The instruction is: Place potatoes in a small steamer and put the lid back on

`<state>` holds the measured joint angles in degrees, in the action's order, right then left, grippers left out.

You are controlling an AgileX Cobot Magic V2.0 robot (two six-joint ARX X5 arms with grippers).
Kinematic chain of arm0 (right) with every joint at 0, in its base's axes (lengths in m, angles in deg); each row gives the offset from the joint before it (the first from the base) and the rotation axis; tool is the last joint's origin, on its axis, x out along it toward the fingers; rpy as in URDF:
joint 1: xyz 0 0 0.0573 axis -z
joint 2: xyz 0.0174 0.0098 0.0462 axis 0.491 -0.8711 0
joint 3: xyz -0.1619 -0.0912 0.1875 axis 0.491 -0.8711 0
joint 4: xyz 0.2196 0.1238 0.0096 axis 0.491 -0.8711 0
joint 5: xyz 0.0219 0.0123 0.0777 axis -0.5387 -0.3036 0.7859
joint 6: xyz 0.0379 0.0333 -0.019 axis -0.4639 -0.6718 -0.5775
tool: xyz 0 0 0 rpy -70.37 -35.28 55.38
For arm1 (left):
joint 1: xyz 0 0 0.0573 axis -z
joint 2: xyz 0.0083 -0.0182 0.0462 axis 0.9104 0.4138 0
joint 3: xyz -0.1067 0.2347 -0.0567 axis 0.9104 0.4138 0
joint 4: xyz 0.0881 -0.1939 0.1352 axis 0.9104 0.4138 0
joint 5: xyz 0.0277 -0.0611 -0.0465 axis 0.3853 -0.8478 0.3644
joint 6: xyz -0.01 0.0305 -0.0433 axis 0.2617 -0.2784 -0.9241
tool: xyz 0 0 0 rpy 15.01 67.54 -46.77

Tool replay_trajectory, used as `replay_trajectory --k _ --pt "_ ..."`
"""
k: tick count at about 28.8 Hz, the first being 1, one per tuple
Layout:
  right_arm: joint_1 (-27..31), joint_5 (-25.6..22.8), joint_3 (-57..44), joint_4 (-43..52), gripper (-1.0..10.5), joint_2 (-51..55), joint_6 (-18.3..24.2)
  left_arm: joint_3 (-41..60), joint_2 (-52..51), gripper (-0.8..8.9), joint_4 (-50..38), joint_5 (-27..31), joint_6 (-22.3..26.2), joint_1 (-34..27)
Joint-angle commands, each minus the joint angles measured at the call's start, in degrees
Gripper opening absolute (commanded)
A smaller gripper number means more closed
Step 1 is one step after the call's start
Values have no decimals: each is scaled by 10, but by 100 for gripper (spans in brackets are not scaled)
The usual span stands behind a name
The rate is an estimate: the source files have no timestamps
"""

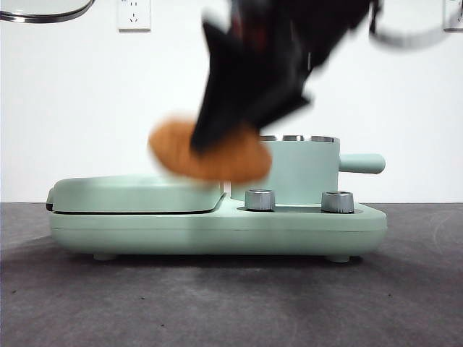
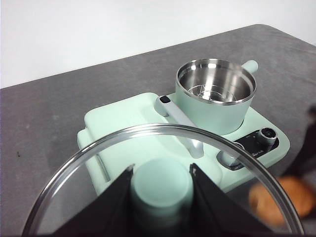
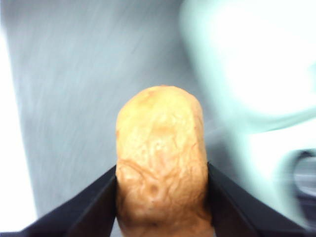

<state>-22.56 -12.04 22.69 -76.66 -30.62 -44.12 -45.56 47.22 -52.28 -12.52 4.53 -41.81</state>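
Between the black jaws of the right tool sits the potato, an oval orange-brown lump with a rough, cracked skin; the jaws press against both of its flanks and grip it. From the front, the potato shows as a blurred orange shape held in the air, under the dark blurred arm coming down from above. It hangs over the bench in front of the green appliance, in this view overlapping the right end of the flat green griddle cover and partly covering the pot's left wall; its lower edge is clear of the griddle cover.

The left tool holds the lid, its jaws closed on either side of the mint-green knob, with the steel-rimmed glass disc spreading round them. That wrist view looks down on the green appliance standing on the grey bench, and shows the steamer's steel inside open and holding no potato, its stubby handle pointing away. The front view cannot see into the pot at all; it shows only a curved piece of the lid's rim at the top corner. The potato also appears blurred through the glass in the left wrist view.
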Motion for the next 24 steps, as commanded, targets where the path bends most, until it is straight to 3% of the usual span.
replay_trajectory --k 1,4,10,17,24 --pt "7 -42 80 -65 207 4 -78 -9 0 15 -16 1 -2 2" --pt "43 -62 200 -138 206 -8 -100 -9 0 15 -16 1 -2 2" --pt "120 -73 329 -163 206 -57 -106 -9 -1 15 -16 1 -2 2" --pt "206 -74 436 -173 210 -158 -96 -9 -1 15 -16 1 -3 2" --pt "250 -57 486 -177 210 -258 -83 -9 -1 15 -16 1 -3 2"
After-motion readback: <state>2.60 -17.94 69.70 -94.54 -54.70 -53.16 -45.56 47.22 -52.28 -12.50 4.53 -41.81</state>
